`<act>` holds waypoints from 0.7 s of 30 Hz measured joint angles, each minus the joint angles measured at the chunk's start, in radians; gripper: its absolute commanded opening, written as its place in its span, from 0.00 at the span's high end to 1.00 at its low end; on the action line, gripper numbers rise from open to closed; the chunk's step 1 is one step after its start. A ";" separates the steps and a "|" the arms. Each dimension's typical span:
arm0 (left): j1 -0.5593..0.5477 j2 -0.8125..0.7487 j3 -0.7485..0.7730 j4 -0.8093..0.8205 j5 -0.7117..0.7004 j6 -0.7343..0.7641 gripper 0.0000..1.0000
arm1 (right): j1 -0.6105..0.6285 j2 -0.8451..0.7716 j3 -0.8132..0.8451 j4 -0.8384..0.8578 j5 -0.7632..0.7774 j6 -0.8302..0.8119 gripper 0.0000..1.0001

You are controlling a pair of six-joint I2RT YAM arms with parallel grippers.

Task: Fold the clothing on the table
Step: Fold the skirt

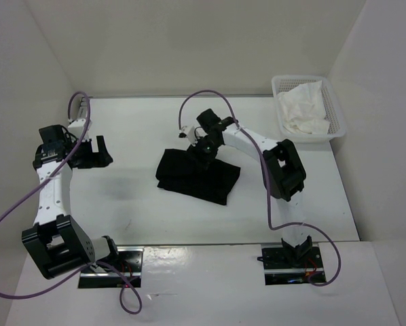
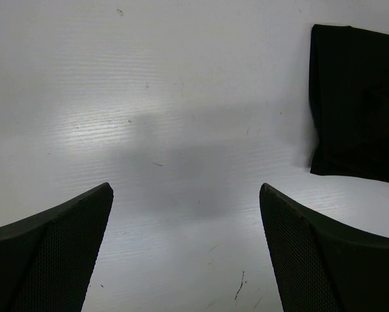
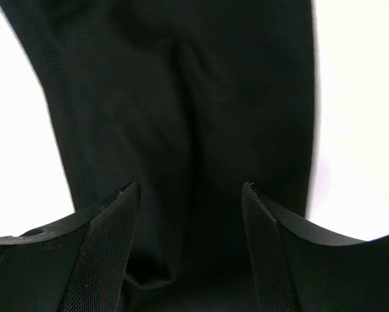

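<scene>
Overhead view: the black clothing (image 1: 197, 175) lies near the middle of the white table (image 1: 135, 204) as a compact, folded, roughly rectangular bundle set at a slant. The right gripper (image 1: 204, 151) is directly above the bundle's far edge, with its arm reaching in from the right. The left gripper (image 1: 94, 153) is well apart from the garment, over the table's left side. A white mesh basket (image 1: 335, 102) holding a crumpled white cloth (image 1: 303, 109) stands in the far right corner. This is the only view that shows it. Purple cables (image 1: 26, 204) loop along both arms.

Left wrist view: the left gripper (image 2: 185, 188) has its jaws spread wide and released, with only bare table (image 2: 149, 97) between them. The clothing (image 2: 357, 110) appears at the upper right of the frame as a straight-edged dark block. It lies flat and is not touched by the fingers.

Right wrist view: the right gripper (image 3: 189, 188) has its jaws parted directly over the clothing (image 3: 181, 97), which fills most of the frame. A soft lengthwise ridge in the fabric and a stitched seam near its left edge show only in this view. The jaws are not clenched on the fabric. Whether the fingertips (image 3: 126, 195) touch it cannot be told. Strips of table (image 3: 357, 97) show at either side.
</scene>
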 measured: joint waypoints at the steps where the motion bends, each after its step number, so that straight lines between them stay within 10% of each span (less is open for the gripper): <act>1: 0.000 0.000 0.000 0.000 0.000 0.000 0.01 | 0.001 0.013 0.017 -0.024 -0.019 -0.009 0.31; 21: 0.000 0.000 -0.002 0.007 0.016 0.000 0.01 | 0.121 0.118 0.082 -0.295 -0.226 -0.114 0.32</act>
